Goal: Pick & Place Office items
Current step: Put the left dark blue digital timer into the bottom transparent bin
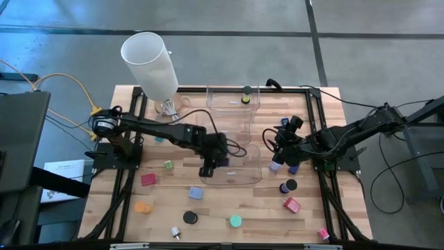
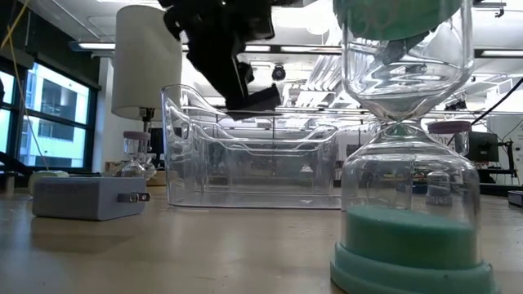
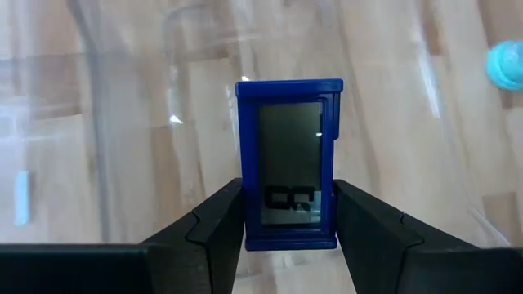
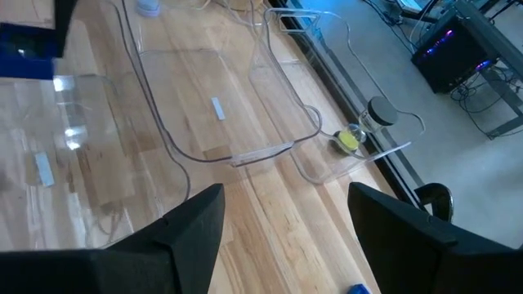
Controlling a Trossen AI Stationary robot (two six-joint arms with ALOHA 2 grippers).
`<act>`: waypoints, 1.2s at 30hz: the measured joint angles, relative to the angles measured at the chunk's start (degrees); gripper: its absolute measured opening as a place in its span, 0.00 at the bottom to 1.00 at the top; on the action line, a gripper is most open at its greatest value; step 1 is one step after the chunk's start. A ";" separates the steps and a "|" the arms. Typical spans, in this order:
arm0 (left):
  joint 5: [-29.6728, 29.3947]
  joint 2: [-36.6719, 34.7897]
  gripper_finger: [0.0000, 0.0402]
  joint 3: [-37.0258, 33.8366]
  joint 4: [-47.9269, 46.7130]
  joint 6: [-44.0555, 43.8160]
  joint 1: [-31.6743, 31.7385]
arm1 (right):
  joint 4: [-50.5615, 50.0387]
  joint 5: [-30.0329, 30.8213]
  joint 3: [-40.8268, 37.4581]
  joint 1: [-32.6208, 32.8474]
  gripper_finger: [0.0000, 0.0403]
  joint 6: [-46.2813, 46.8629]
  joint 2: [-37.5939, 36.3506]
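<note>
A: Status of left hand (image 3: 288, 214)?

B: Closed partway on a small blue block (image 3: 289, 173) with a grey display, clamped by the lower sides between both fingers (image 3: 214, 227). Held above the near clear bin (image 1: 239, 167), just at its left edge, mid-desk.

A: Right hand (image 4: 282, 214)?

B: Fingers spread, nothing between them. Parked right of the near bin, over bare desk (image 1: 215, 208). Purple piece (image 1: 275, 167) just beside it in the overhead view; contact not confirmed.

A: Remaining items?

B: Scattered on the near half of the desk: red block (image 1: 148, 179), orange disc (image 1: 142, 207), black disc (image 1: 190, 217), teal disc (image 1: 236, 221), lavender-blue block (image 1: 195, 193), pink block (image 1: 292, 205). One small yellow-and-black piece (image 1: 245, 94) in the far bin (image 1: 232, 97). Near bin apparently empty.

A: Risks?

B: Grip confined to the lower part of the block; possible tilt or slip on release. Position close to the bin's left wall; early release likely to land the block on the rim or outside. Cable (image 1: 239, 142) draped near the bin; snag possible. Tall white cylinder (image 1: 150, 64) standing at far left, within reach of the left arm's sweep.

A: Markings?

B: Dark characters on the block's display, not legible with confidence. No brand readable elsewhere.
</note>
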 joint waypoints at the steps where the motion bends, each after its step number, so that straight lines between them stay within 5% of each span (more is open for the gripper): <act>1: -0.16 0.29 0.42 0.72 -0.32 0.02 -0.38 | 0.00 0.01 -0.01 -0.01 0.62 0.05 0.00; 14: -6.24 12.90 0.42 21.40 -22.46 1.39 -3.46 | 1.77 -4.93 0.00 0.00 0.62 0.55 0.02; 36: -6.87 18.47 0.42 21.42 -20.52 -4.94 -4.43 | 2.73 -9.28 0.00 0.00 0.62 3.67 0.02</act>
